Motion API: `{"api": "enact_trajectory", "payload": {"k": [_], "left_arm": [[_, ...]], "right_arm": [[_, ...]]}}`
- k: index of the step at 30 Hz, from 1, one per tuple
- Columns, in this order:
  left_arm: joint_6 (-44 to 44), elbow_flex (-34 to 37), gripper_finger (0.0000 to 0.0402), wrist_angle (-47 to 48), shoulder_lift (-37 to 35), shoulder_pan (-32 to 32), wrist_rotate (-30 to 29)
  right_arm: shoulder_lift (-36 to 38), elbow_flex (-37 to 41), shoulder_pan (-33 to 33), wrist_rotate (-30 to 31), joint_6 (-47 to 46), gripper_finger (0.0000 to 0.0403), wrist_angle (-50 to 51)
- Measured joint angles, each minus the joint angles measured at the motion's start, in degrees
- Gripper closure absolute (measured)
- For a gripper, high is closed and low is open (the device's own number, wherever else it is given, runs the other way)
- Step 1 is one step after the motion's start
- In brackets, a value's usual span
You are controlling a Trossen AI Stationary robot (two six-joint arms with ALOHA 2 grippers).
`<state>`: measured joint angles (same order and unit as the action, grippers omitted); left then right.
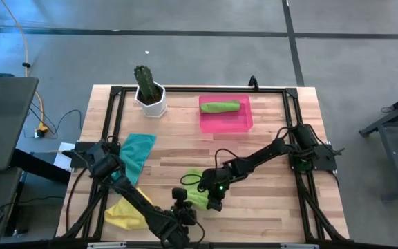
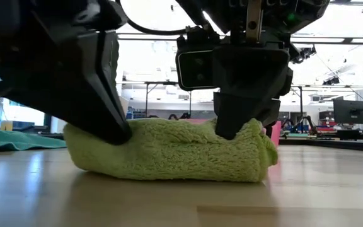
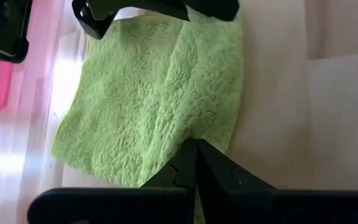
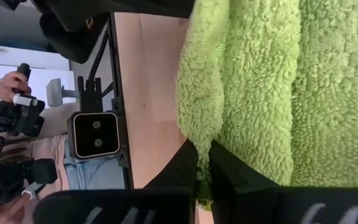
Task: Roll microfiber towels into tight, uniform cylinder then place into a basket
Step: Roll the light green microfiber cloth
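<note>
A lime green towel (image 1: 196, 181) lies partly rolled near the table's front middle, resting on its underside (image 2: 169, 170). My left gripper (image 1: 185, 200) is shut at its left end and my right gripper (image 1: 211, 200) is shut at its right end. The pink basket (image 1: 247, 124) stands at the far middle with a rolled green towel (image 1: 220, 106) lying inside it. A teal towel (image 1: 137, 152) and a yellow towel (image 1: 121, 211) lie flat on the left. My left gripper (image 3: 195, 149) is shut on the towel's edge at a corner (image 3: 185, 134), slanting down from the near side. A sliver of green shows between the fingers. That end rests on the table (image 2: 87, 157). My right gripper (image 4: 204, 149) pinches the towel's rolled edge (image 4: 197, 134) between its two fingers, slanting down from above. One finger (image 2: 229, 123) dents the top of the towel's right end. The towel lies on the table.
A white pot with a cactus (image 1: 149, 93) stands at the far left beside the basket. A black frame (image 1: 292, 104) runs round the table top. A person's hand (image 4: 11, 87) shows beyond the near edge, by the low camera (image 4: 95, 137).
</note>
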<state>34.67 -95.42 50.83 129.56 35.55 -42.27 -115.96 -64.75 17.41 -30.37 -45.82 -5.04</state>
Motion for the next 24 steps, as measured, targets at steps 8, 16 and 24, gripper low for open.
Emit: {"api": "enact_trajectory", "payload": {"k": [8,16,24], "left_arm": [[-2.3,-0.1,0.0401,0.1,1.3,-4.0,5.7],[-1.9,-0.2,0.0401,-0.1,1.8,-4.0,8.0],[7.5,-0.3,0.0401,-3.2,1.7,-0.7,16.0]], "right_arm": [[0.0,0.0,0.6,0.1,0.8,0.0400,0.1],[0.0,-0.1,0.9,0.3,6.9,0.0382,1.1],[4.3,-0.1,1.1,-3.3,17.0,0.0267,4.1]]}}
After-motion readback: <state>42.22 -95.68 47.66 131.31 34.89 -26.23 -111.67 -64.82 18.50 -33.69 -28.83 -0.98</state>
